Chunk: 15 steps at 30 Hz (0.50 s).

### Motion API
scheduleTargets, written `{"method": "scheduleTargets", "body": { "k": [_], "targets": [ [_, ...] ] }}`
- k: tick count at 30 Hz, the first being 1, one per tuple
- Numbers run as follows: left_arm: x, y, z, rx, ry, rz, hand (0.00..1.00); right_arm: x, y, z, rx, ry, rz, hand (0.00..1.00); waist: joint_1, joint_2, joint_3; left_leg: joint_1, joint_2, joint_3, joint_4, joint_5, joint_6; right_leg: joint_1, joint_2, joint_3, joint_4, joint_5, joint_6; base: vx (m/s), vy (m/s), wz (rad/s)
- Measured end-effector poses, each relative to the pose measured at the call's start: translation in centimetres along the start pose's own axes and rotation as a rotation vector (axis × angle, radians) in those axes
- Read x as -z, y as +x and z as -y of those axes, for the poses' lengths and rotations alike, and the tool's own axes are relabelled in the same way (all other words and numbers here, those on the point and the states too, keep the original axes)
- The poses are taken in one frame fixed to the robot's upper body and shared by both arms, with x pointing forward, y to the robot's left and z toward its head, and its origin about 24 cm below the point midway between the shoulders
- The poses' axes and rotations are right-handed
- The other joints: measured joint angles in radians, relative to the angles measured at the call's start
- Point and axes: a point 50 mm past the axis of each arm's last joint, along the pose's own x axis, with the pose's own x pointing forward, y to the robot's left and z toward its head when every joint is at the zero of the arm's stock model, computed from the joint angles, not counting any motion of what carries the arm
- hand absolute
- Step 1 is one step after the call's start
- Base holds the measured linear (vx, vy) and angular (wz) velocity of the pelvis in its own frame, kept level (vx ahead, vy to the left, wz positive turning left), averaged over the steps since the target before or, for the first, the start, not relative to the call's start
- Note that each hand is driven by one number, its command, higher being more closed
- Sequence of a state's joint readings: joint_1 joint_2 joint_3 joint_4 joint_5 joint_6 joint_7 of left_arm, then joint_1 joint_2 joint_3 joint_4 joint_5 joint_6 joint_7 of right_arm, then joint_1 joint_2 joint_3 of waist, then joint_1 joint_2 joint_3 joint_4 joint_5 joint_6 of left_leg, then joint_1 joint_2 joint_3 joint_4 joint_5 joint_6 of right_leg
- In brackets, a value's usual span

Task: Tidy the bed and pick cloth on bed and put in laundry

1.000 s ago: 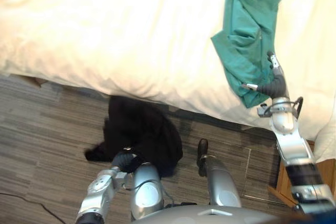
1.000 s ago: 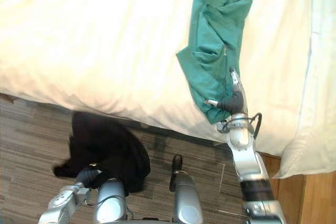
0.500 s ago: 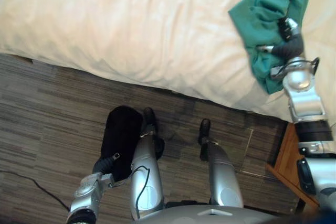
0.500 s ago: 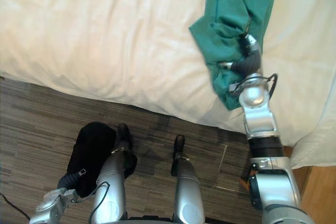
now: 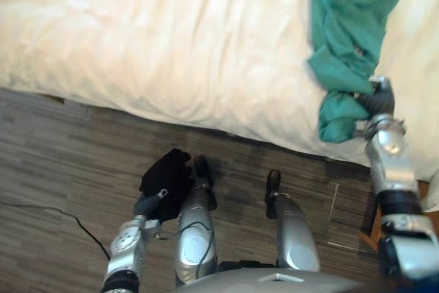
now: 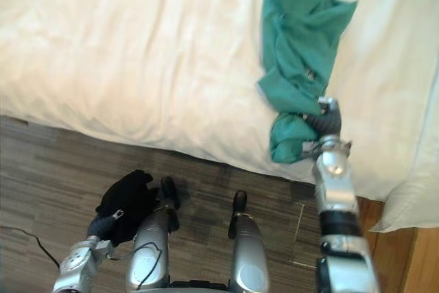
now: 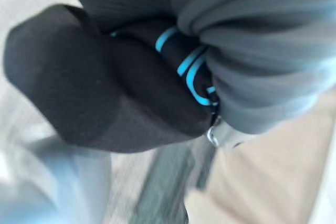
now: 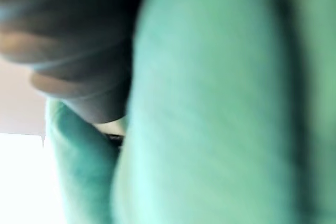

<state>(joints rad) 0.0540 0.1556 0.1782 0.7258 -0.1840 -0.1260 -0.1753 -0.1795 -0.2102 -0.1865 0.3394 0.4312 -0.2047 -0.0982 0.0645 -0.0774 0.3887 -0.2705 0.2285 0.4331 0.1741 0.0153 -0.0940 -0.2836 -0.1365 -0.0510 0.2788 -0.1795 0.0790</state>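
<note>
A green cloth [image 6: 298,46] lies on the white bed [image 5: 171,39] near its right end, with its lower end bunched at the bed's edge. My right hand [image 6: 328,123] is shut on that bunched end, and green fabric [image 8: 210,103] presses against it in the right wrist view. A black cloth [image 5: 168,173] hangs low over the floor beside my left leg. My left hand [image 5: 147,204] is shut on it, and in the left wrist view the black fabric [image 7: 94,93] bulges out of the curled fingers.
Grey plank floor [image 5: 62,162] runs along the bed's near edge. A white pillow [image 6: 411,204] hangs over the bed's right corner. A brown wooden surface [image 6: 405,265] shows at the lower right.
My right hand has curled shut on the green cloth's lower end and bunched it up. The camera has shifted. My left hand still holds the black cloth low by the leg.
</note>
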Motion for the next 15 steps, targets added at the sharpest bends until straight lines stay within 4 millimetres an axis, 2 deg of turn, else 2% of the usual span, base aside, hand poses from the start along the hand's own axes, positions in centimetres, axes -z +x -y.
{"method": "scheduleTargets", "body": {
  "k": [1,2,4,5,6,7,10,11,14,15],
  "targets": [
    [1.0,0.0,1.1,-0.014,-0.013,-0.048,1.00,3.1,-2.5,0.6,0.056,0.094,-0.085,1.00,-0.010,-0.011,-0.038,0.037,0.003,0.013,-0.009,-0.008,-0.007,0.035,0.005,0.009,-0.021,0.001,0.002,0.13,0.002,-0.29],
    [1.5,0.0,1.6,-0.021,-0.023,-0.073,1.00,4.8,-3.9,1.0,0.088,0.107,-0.141,1.00,-0.019,-0.019,-0.056,0.062,0.001,0.022,-0.021,-0.008,-0.007,0.055,0.005,0.010,-0.031,0.002,0.003,0.18,0.008,-0.26],
    [3.3,-0.2,3.0,-0.036,-0.011,-0.184,1.00,10.6,-9.6,3.0,0.202,0.108,-0.378,1.00,-0.065,-0.024,-0.141,0.170,-0.019,0.036,-0.098,0.001,-0.021,0.143,0.004,0.011,-0.074,0.004,0.007,0.17,0.025,-0.20],
    [3.8,-0.3,3.2,-0.038,-0.002,-0.210,1.00,11.6,-11.0,3.6,0.223,0.100,-0.430,1.00,-0.075,-0.022,-0.158,0.199,-0.022,0.048,-0.118,0.003,-0.025,0.161,0.004,0.013,-0.082,0.006,0.011,0.15,0.041,-0.36],
    [4.6,-0.4,3.4,-0.050,0.004,-0.258,1.00,13.0,-13.3,4.7,0.257,0.083,-0.519,1.00,-0.092,-0.015,-0.184,0.253,-0.029,0.068,-0.149,0.007,-0.030,0.197,0.005,0.021,-0.100,0.012,0.018,0.12,0.047,-0.48],
    [5.4,-0.7,3.5,-0.062,0.015,-0.307,1.00,14.1,-15.4,5.7,0.282,0.068,-0.595,1.00,-0.108,-0.005,-0.212,0.288,-0.036,0.087,-0.175,0.009,-0.033,0.213,0.006,0.038,-0.109,0.014,0.021,0.10,0.048,-0.48],
    [7.1,-1.4,3.4,-0.087,0.020,-0.410,1.00,15.7,-19.0,7.4,0.329,0.062,-0.732,1.00,-0.132,0.024,-0.251,0.352,-0.048,0.128,-0.220,0.015,-0.040,0.243,0.008,0.066,-0.131,0.019,0.028,0.05,0.044,-0.42],
    [7.9,-1.8,3.3,-0.093,0.019,-0.459,1.00,16.4,-20.8,8.1,0.334,0.060,-0.819,1.00,-0.139,0.040,-0.262,0.385,-0.054,0.138,-0.243,0.020,-0.042,0.265,0.008,0.073,-0.142,0.020,0.030,0.02,0.021,-0.24],
    [9.4,-2.7,3.1,-0.088,0.017,-0.540,1.00,17.2,-24.1,8.8,0.276,0.032,-0.977,1.00,-0.158,0.059,-0.286,0.415,-0.056,0.138,-0.264,0.028,-0.044,0.289,0.012,0.073,-0.145,0.020,0.030,0.00,0.003,-0.05],
    [9.6,-2.9,3.1,-0.086,0.016,-0.553,1.00,17.3,-24.4,8.8,0.261,0.022,-0.996,1.00,-0.160,0.060,-0.288,0.420,-0.056,0.138,-0.266,0.029,-0.045,0.294,0.012,0.073,-0.147,0.020,0.030,-0.02,-0.033,-0.04]
  ]
}}
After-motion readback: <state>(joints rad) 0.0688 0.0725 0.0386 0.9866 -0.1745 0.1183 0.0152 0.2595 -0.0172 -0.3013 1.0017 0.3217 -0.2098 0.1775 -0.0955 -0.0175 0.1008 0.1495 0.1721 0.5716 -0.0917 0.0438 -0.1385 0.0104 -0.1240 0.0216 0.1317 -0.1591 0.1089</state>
